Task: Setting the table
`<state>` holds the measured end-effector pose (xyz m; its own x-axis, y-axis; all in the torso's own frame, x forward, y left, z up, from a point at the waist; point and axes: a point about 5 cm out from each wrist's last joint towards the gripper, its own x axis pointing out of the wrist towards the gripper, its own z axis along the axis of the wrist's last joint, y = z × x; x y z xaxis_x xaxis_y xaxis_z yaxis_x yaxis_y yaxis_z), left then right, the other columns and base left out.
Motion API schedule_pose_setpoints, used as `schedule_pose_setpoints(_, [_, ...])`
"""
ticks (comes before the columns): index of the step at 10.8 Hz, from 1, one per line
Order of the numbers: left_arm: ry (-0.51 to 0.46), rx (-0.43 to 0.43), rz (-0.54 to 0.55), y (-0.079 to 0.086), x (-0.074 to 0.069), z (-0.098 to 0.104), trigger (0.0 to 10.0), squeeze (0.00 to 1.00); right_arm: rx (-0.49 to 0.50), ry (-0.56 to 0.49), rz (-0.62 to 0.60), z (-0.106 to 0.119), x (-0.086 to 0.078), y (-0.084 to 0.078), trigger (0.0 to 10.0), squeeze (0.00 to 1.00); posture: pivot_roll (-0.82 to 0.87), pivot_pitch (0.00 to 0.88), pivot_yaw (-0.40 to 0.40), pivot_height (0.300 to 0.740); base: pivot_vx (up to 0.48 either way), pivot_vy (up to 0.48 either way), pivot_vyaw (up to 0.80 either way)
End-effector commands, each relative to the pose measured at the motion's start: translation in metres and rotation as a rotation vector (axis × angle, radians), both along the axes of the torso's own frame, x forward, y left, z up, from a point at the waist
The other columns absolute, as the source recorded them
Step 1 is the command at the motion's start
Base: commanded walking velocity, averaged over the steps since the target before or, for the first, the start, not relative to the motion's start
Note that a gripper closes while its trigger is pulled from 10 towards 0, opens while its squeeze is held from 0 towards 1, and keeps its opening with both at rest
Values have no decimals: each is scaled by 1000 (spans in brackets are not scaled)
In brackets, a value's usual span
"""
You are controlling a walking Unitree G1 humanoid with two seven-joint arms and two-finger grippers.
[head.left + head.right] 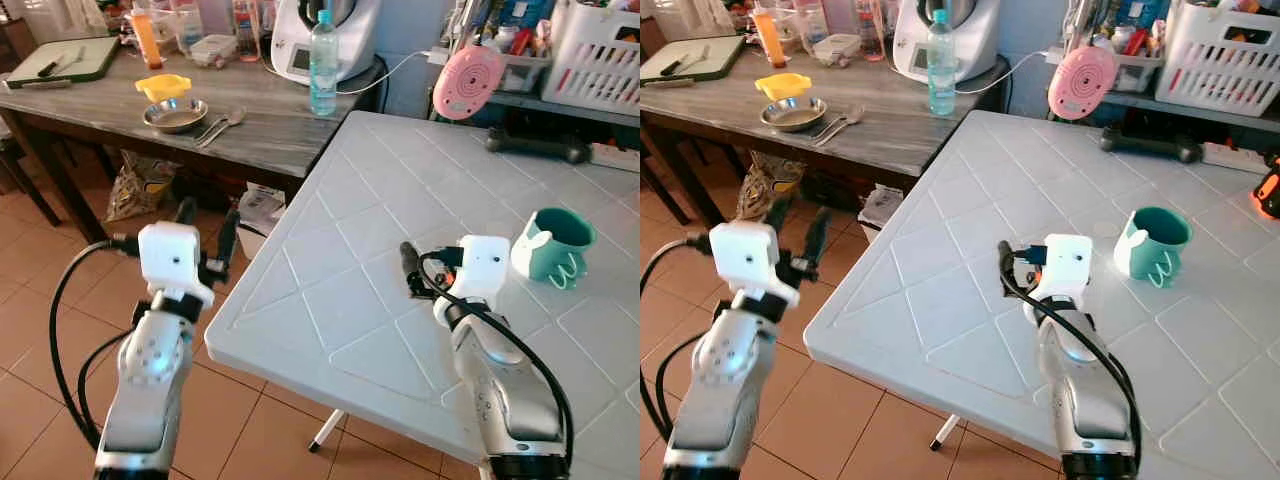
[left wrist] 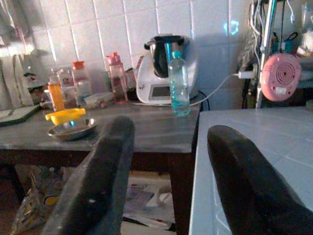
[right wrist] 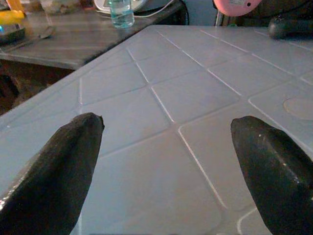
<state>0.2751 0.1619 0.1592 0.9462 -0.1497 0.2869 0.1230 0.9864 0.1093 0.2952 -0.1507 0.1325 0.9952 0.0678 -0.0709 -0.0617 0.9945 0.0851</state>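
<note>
**Both end effectors empty, tableware waiting on the wooden desk**

The white desk is the landmark here. On it, toward its far right, stands a teal mug, upright with its handle facing left; it is the one piece already on the white desk, so the setting looks barely begun. The rest of the tableware sits on the dark wooden desk that butts against the white desk's far left corner: a steel bowl with a yellow item resting on its far rim, and cutlery lying just beside the bowl on the side nearer the white desk. A water bottle stands upright close to that shared corner. These pieces seem grouped there for pickup, well apart from either arm.

The right end effector hangs low over the near part of the white desk, fingers spread wide and holding nothing, aimed across the surface toward the far edge. The left end effector is off the white desk's left edge, over the tiled floor, fingers spread apart and empty, pointing at the wooden desk with the water bottle in line. Both forearms are raised and reach forward, roughly parallel, a ready posture rather than a grasp. My judgement: the robot needs to approach the wooden desk before anything can be fetched
</note>
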Motion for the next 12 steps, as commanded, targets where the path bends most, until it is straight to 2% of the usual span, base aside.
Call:
schedule_pose_setpoints(1, [19,8,2,3,-2,-6,0,0,-13,-13,3,3,0,0,10000,1000,77,24,15,740,0,0,0])
schedule_pose_setpoints(3, [31,5,12,4,-5,-11,0,0,-25,-13,23,1,-1,1,10000,1000,80,21,10,740,0,0,0])
schedule_pose_setpoints(8, [15,0,20,4,-2,-9,0,0,-62,-40,34,3,0,0,10000,1000,76,13,3,740,0,0,0])
schedule_pose_setpoints(11, [-76,-1,18,0,1,13,0,0,-105,-109,51,12,0,2,10000,1000,76,15,6,740,0,0,0])
schedule_pose_setpoints(12, [-63,8,20,0,3,12,549,0,-114,-119,52,13,-1,3,10000,1000,73,16,8,740,0,0,0])
